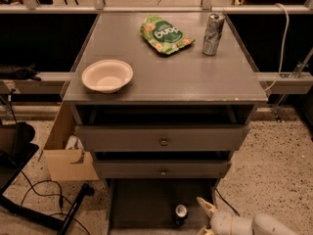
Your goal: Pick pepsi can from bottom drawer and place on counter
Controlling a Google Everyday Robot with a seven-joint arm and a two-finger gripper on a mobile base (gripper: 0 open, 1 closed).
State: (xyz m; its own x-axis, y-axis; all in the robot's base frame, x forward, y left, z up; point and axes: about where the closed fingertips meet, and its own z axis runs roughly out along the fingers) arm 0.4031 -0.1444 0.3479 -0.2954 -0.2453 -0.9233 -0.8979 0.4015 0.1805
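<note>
The pepsi can (180,214) stands upright on the dark floor of the open bottom drawer (142,204), silver top showing, near the frame's lower edge. My gripper (203,218) comes in from the lower right on a white arm and sits just right of the can, a small gap away. One cream fingertip (203,205) points up and left; the other is cut off by the frame edge, and the two stand spread apart. Nothing is in the gripper. The counter (166,67) is the grey cabinet top above.
On the counter are a white bowl (107,75) at front left, a green snack bag (165,34) at the back, and a tall silver-grey can (213,27) at back right. Two knobbed drawers (163,141) stand slightly open above the bottom drawer. A cardboard box (68,155) and cables (34,192) lie left.
</note>
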